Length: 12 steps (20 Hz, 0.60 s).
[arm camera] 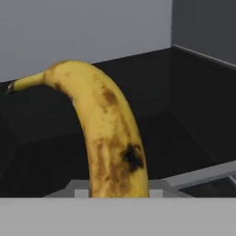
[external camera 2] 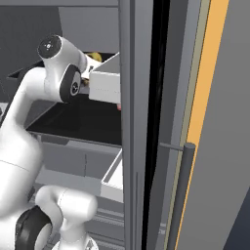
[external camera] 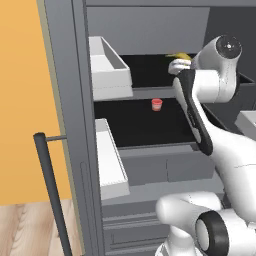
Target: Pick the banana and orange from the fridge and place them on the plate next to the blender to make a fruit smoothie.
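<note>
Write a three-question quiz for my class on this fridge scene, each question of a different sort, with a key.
1. True or false: the fingers are shut on the banana.
2. The small red-and-white cup stands: A) in a door bin, B) on the black shelf below the shelf where the arm reaches, C) in a drawer.
3. Fill in: the fridge door has a long black bar ____.

Key: 1 true; 2 B; 3 handle.
</note>
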Tool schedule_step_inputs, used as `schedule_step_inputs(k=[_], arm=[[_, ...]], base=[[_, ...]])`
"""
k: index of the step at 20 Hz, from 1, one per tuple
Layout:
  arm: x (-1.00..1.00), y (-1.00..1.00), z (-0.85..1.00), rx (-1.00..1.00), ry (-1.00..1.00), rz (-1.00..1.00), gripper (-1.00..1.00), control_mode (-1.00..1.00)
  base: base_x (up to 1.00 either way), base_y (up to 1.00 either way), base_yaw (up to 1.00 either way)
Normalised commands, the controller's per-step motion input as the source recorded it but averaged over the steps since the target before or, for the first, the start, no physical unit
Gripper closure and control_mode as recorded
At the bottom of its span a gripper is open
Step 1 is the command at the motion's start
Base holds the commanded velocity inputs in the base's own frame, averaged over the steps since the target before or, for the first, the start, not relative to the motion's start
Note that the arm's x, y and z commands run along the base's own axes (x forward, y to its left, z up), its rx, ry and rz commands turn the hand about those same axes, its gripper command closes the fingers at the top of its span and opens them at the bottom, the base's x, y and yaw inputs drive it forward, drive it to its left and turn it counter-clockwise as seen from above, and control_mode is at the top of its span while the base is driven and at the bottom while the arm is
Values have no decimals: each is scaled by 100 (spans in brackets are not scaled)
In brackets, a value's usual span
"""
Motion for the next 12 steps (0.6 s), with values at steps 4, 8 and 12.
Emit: schedule_step_inputs(k=[4,8,12], arm=[[-99,2,16,0,2,0,100,-100],[-100,0,-8,0,8,0,100,-100],[-100,0,-42,0,6,0,100,-100]], base=[[0,0,0],[0,0,0],[0,0,0]])
